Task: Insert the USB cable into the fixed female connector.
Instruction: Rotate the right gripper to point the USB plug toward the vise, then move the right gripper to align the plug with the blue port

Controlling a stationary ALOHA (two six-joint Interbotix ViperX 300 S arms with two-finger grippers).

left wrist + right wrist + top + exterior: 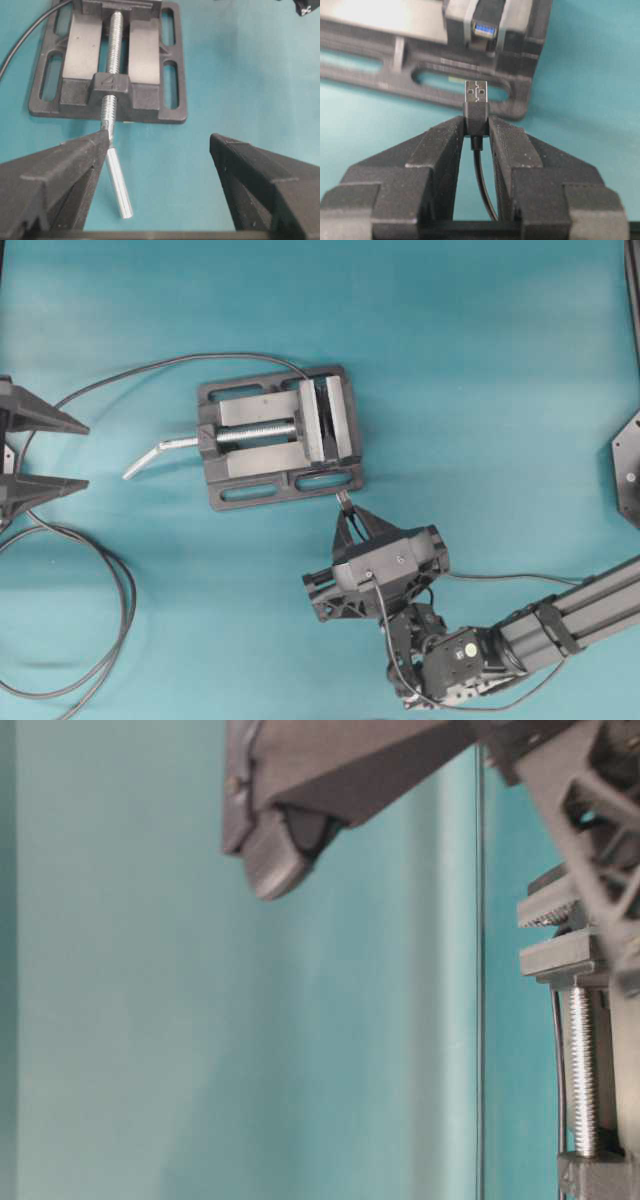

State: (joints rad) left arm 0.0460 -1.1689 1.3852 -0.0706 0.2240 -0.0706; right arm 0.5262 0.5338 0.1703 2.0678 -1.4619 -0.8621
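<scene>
Here the right gripper pinches the USB cable by its plug, metal tip just short of the vise. The fixed female connector sits clamped between the vise's jaws, directly ahead. The left gripper is spread wide near the vise's handle, holding nothing.

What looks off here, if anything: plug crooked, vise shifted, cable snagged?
Nothing stands out. The right gripper holds the USB cable upright by its plug, metal tip forward, roughly in line with the fixed female connector clamped in the vise. The plug is short of the socket. The left gripper is open, empty.
</scene>
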